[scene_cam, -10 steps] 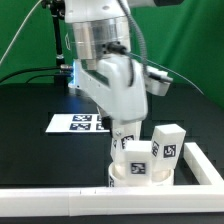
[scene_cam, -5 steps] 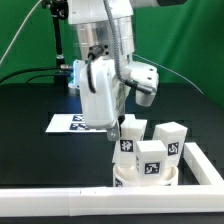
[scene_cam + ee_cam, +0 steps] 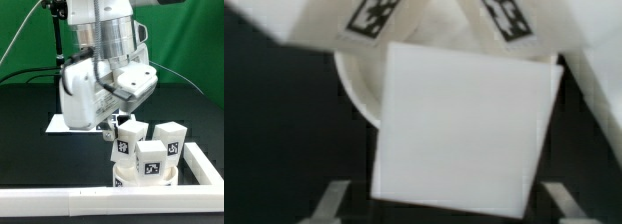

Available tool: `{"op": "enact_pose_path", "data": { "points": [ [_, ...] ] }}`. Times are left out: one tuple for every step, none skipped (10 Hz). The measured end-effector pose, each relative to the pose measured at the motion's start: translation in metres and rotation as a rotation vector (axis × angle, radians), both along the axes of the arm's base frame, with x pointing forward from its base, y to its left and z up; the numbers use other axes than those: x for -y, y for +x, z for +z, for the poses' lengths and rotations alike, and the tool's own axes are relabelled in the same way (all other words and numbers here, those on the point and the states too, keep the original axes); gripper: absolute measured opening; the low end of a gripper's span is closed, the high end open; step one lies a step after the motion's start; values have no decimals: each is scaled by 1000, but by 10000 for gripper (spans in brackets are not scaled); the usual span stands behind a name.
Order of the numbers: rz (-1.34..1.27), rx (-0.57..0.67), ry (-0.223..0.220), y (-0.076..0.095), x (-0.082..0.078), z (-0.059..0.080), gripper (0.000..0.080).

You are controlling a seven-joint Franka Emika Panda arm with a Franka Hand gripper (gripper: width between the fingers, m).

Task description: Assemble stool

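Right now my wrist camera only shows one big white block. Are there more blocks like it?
Observer: Yes. Besides the held leg in the gripper, two more stand by the round seat: the front leg and the back leg.
Operator: Is my block standing straight?
Observer: No. In the exterior view it tilts, and the other two lean outward too.
Operator: Is anything lying near the stool?
Observer: A long white bar lies in front of the seat and bends back along the exterior view's right.
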State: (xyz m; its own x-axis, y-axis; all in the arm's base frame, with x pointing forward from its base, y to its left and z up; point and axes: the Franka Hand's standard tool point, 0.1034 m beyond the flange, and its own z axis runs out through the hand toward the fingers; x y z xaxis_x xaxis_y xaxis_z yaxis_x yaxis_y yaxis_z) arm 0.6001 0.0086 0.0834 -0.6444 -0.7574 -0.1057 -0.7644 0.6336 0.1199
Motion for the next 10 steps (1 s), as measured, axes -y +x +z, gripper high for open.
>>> {"op": "enact_pose_path", "data": {
  "points": [
    [-11, -1, -2, 4, -3, 0, 325],
    [-9, 0, -14, 5, -5, 0, 325],
    [-1, 2, -27, 5, -11, 0, 325],
    [14, 5, -32, 5, -18, 0, 325],
    [50, 14, -37, 6, -22, 0, 326],
    [79, 22, -42, 5, -23, 1, 326],
    [95, 24, -42, 6, -23, 1, 326],
    [108, 26, -42, 5, -23, 1, 326],
    [110, 25, -42, 5, -24, 0, 436],
    [125, 27, -41, 5, -24, 1, 589]
  ]
}}
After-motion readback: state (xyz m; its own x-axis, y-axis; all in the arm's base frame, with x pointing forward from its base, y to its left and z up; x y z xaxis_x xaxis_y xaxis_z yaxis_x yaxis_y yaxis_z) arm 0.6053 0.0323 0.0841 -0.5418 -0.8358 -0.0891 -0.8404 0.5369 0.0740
